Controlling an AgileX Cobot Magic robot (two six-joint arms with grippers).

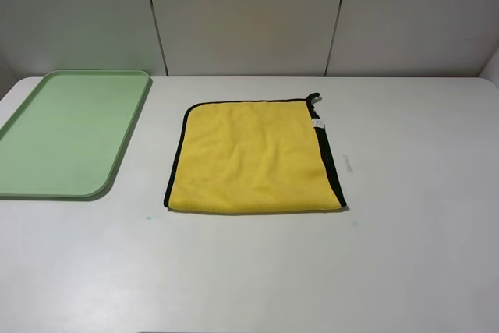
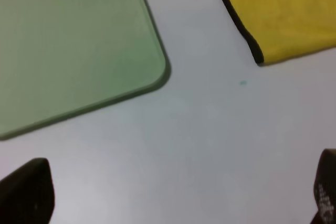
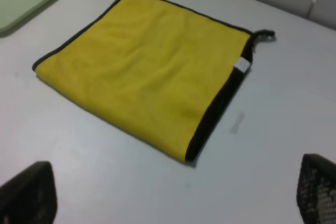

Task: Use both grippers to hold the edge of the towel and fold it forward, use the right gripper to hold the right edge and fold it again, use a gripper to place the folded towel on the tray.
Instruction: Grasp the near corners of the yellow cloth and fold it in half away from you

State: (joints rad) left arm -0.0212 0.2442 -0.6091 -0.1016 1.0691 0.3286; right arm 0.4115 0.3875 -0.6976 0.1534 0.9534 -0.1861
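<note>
Towel [image 1: 253, 157] flat on the counter [image 1: 413, 255].
Tray [image 1: 70, 134] at its nine o'clock; left end effector [image 2: 176, 195] and right end effector [image 3: 172, 192] released.

towel [image 1: 249, 157] flat on table [image 1: 421, 255] ctr, tray [image 1: 70, 138] to its L, well apart

No legible txt, small white tag [image 3: 241, 64] on towel [image 3: 142, 66] edge, print too small to read
</note>
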